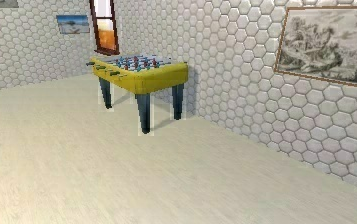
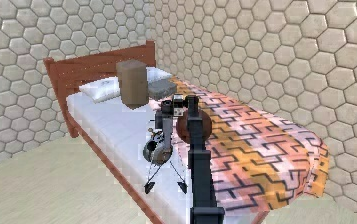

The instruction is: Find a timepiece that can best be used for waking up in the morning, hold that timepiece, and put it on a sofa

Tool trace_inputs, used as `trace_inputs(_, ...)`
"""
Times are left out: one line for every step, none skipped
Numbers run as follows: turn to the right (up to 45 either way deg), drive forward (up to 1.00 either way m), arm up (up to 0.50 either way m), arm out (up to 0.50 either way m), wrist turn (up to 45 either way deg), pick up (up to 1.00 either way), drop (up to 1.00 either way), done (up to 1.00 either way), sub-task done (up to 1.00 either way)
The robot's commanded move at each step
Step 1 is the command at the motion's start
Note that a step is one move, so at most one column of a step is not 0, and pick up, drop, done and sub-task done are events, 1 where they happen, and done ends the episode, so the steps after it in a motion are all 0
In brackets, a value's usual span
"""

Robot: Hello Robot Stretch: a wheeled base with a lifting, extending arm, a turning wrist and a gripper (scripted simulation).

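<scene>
In the arm side view my arm [image 2: 199, 165] rises from the bottom edge in front of a bed [image 2: 116, 125]. The gripper [image 2: 162, 178] hangs left of the arm's end, beside the mattress's near edge, its thin fingers [image 2: 150, 182] pointing down toward the floor. A small round dark and pale blob [image 2: 154, 150] sits at the gripper's body; I cannot tell whether it is a timepiece. With the bed right behind it, I cannot tell whether the gripper holds anything.
The bed has a wooden headboard [image 2: 86, 65], white pillows [image 2: 101, 90], a tall brown block [image 2: 134, 82] and an orange patterned blanket [image 2: 256, 140]. The forward view has a yellow football table [image 1: 141, 72], a window [image 1: 104, 25], wall pictures [image 1: 321, 45] and open pale floor [image 1: 86, 160].
</scene>
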Motion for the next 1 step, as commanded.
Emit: trace_inputs(0.0,0.00,0.00,0.00,45.0,0.00,0.00,0.00,0.00)
